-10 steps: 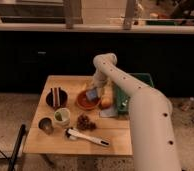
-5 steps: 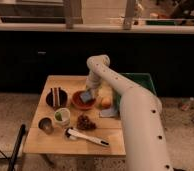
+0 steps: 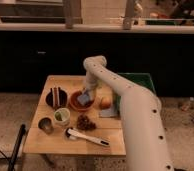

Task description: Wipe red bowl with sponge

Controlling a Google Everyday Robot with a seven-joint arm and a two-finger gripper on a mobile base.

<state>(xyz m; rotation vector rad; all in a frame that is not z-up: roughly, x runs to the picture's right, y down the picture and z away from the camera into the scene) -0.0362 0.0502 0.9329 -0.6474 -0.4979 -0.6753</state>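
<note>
The red bowl (image 3: 75, 104) sits on the wooden table (image 3: 45, 142), just right of a dark bowl. My gripper (image 3: 86, 96) hangs from the white arm that reaches in from the right and points down into the red bowl. It is shut on the sponge (image 3: 84, 100), a small blue-grey pad that rests against the inside of the bowl and covers much of its middle.
A dark bowl with brown sticks (image 3: 56, 96) stands left of the red bowl. In front are a pale green cup (image 3: 62, 116), a small metal cup (image 3: 45, 125), a brown cluster (image 3: 83, 122) and a white brush (image 3: 87, 137). An orange fruit (image 3: 105, 102), a grey cloth (image 3: 109, 113) and a green bin (image 3: 140, 82) lie right.
My gripper has carried the sponge left and down, still in the red bowl. The bowl has moved left too; the other objects have not moved.
</note>
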